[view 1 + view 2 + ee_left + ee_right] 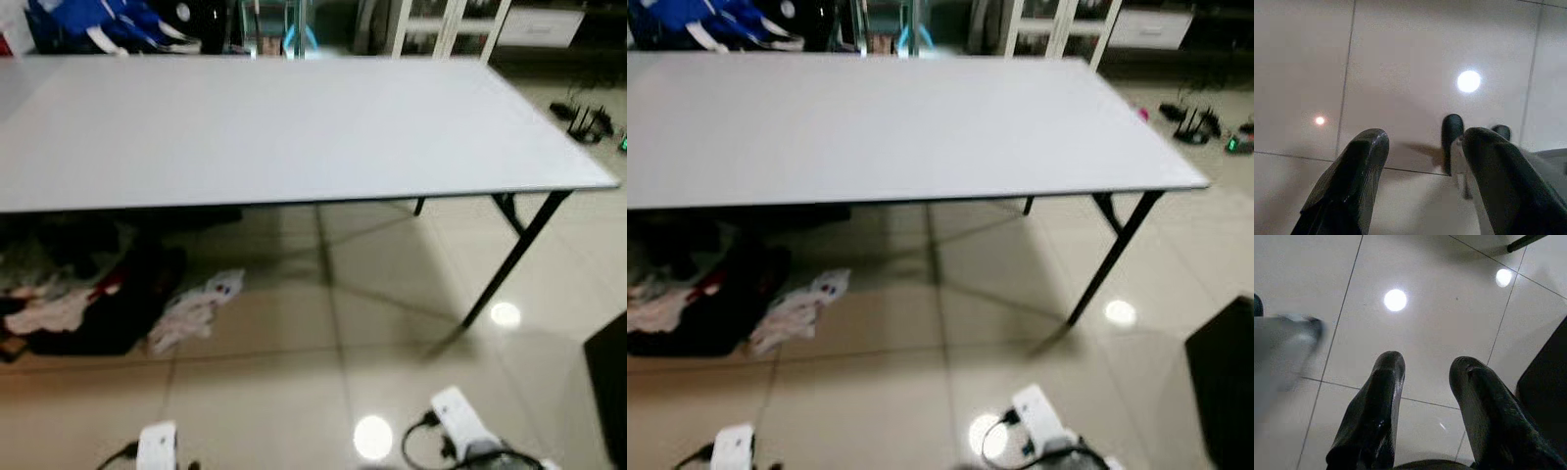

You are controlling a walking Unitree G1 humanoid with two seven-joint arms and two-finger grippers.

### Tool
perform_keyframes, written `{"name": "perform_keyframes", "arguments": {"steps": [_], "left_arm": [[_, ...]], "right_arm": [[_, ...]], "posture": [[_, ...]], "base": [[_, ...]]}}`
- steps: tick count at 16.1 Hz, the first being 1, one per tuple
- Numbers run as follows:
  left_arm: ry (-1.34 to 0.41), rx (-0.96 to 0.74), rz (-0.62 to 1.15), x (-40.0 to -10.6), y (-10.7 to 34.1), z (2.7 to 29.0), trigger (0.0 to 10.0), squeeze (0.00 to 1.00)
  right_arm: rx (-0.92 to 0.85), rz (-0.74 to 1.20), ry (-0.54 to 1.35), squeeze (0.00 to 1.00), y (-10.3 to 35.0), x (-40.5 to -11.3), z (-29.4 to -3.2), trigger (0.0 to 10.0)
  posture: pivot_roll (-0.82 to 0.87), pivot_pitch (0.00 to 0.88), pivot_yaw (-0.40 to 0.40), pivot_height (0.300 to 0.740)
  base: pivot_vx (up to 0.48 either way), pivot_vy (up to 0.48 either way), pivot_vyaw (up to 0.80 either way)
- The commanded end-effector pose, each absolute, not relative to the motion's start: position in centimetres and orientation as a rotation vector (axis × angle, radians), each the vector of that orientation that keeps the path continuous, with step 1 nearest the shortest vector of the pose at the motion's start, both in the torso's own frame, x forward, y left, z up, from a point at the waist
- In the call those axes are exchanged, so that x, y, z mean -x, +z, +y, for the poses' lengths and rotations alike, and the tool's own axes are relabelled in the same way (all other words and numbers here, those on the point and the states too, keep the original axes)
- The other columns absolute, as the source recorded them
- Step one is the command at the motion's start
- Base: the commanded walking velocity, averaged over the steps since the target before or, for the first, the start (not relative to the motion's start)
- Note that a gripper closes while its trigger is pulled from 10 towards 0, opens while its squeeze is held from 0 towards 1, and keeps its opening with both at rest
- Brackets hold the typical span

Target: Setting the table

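One bare grey table (294, 127) standing on glossy tiles, both arms hanging low in front of it.

Nothing readable is showing on any surface. At the left of the frame one heap of clothes (88, 304) is lying under the table, with blue fabric (98, 20) at the upper left behind it. The table top is spanning the upper half, its black folding legs (514, 255) angling down at the right. One white cabinet (451, 24) is standing at the upper right, and small black devices (585, 120) are sitting on the floor (294, 382) beside it. The left gripper (1422, 161) is pointing at the tiles, its two fingers spread wide and holding nothing; the right gripper (1427, 382) is doing likewise, fingers parted and empty, beside one dark object (609, 392) at the lower right.
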State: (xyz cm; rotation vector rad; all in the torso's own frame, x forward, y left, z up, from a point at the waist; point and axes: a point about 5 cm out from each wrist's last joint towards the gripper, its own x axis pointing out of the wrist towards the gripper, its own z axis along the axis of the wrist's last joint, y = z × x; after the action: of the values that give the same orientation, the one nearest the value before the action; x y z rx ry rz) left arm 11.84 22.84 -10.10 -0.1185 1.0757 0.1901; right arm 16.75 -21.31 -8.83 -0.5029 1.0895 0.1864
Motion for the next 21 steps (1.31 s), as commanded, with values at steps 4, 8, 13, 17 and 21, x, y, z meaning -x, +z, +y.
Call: {"name": "perform_keyframes", "arguments": {"steps": [4,8,13,17,21], "left_arm": [[0.180,0.111,1.088,-11.61,-10.23,22.63,10.0,0.00],[0.179,0.113,1.087,-11.70,-10.22,22.55,10.0,0.00],[0.176,0.114,1.084,-11.78,-10.20,22.54,10.0,0.00],[0.169,0.118,1.059,-12.21,-10.06,22.43,10.0,0.00],[0.163,0.117,1.056,-12.30,-10.04,22.34,10.0,0.00]], "right_arm": [[0.496,1.095,0.179,0.00,-8.93,-16.53,-21.30,10.0],[0.493,1.098,0.179,0.00,-9.00,-16.40,-21.23,10.0],[0.492,1.099,0.179,0.00,-9.04,-16.31,-21.19,10.0],[0.493,1.102,0.177,0.00,-9.04,-16.22,-21.39,10.0],[0.493,1.099,0.178,0.00,-8.99,-16.35,-21.37,10.0]], "posture": [[-0.11,0.012,0.007,0.740],[-0.11,0.012,0.008,0.740],[-0.11,0.013,0.006,0.740],[-0.11,0.012,0.003,0.740],[-0.11,0.012,0.003,0.740]], "base": [[0.000,0.480,0.00],[0.000,0.480,0.00],[0.000,0.480,0.00],[0.000,0.240,0.00],[0.000,0.000,0.00]]}}
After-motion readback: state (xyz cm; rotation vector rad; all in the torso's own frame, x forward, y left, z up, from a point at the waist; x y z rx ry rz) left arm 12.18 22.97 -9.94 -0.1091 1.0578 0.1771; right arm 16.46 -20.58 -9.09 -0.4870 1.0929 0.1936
